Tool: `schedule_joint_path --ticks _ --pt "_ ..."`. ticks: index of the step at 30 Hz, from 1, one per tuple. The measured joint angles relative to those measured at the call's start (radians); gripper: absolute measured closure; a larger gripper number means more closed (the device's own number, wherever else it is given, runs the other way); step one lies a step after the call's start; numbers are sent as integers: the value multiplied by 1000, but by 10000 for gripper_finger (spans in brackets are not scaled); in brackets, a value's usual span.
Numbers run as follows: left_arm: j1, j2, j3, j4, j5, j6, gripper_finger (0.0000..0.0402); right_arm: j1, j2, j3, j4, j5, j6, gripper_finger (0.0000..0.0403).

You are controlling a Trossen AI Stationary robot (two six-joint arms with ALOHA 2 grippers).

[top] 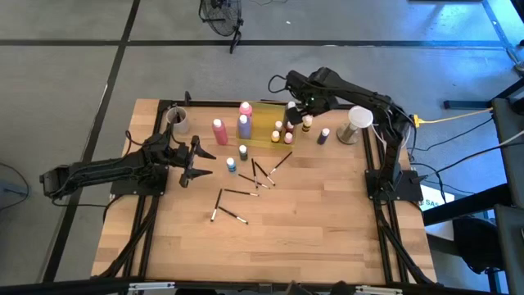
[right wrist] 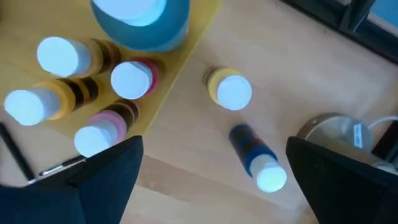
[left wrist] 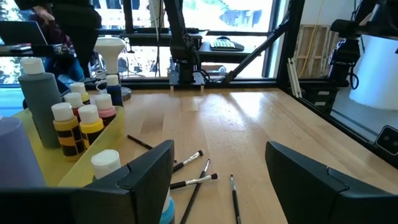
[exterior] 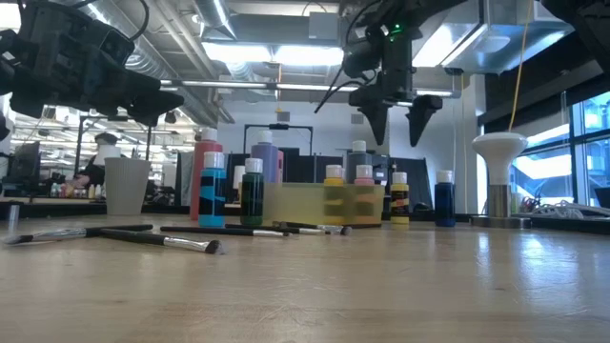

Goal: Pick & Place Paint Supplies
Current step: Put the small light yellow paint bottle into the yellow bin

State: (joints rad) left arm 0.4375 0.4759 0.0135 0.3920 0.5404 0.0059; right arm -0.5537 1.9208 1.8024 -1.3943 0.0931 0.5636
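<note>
My right gripper [top: 298,108] hangs open, pointing down, well above the right end of the yellow tray [top: 264,133]. Below it, in the right wrist view, a yellow small bottle [right wrist: 229,89] and a dark blue one [right wrist: 258,160] stand on the table beside the tray. The tray holds a grey tall bottle [right wrist: 140,22] and several small bottles. Pink [top: 219,131] and purple [top: 244,125] tall bottles stand in the tray's left end, and another pink one left of it. Two blue small bottles [top: 237,158] and several brushes [top: 255,174] rest on the wood. My left gripper [top: 205,163] waits open at the table's left, pointing level.
A pale cup [top: 178,120] stands at the far left. A white funnel-shaped stand [top: 358,121] stands at the far right, close to the dark blue bottle. More brushes [top: 229,215] lie toward the middle. The near half of the table [top: 270,254] is bare wood.
</note>
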Motion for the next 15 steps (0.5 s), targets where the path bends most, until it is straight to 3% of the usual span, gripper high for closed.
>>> schedule_joint_path --ticks 15 --pt "0 0 0 0 0 0 153 25 7 -33 -8 8 -81 4"
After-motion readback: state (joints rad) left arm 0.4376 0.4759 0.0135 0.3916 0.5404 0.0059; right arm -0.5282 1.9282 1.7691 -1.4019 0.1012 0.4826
